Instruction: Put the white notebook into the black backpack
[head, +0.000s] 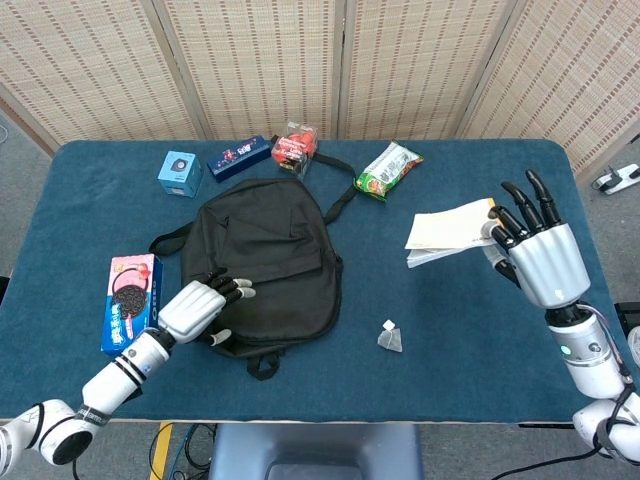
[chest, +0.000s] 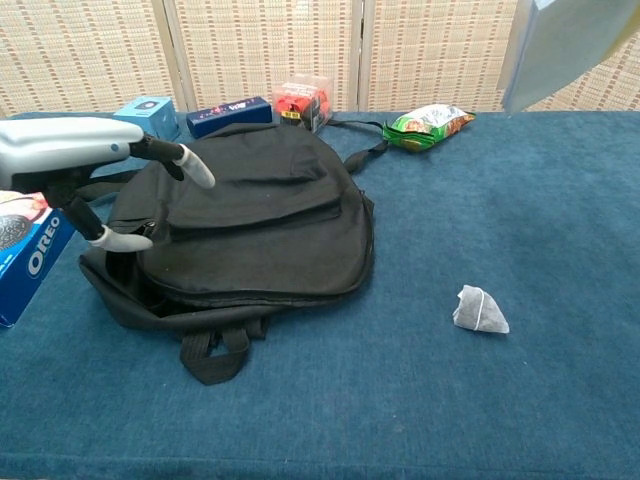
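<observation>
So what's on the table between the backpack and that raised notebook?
In the head view, only bare blue cloth between backpack and notebook; the small sachet lies nearer.

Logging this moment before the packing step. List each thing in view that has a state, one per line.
Backpack: flat on the table, side opening gaping.
Notebook: held up off the table, outside the backpack.
Right hand: holds the notebook.
Left hand: fingers apart, holds nothing, at the backpack's opening.
Cookie box: lying flat.
Tea bag: lying loose.
</observation>
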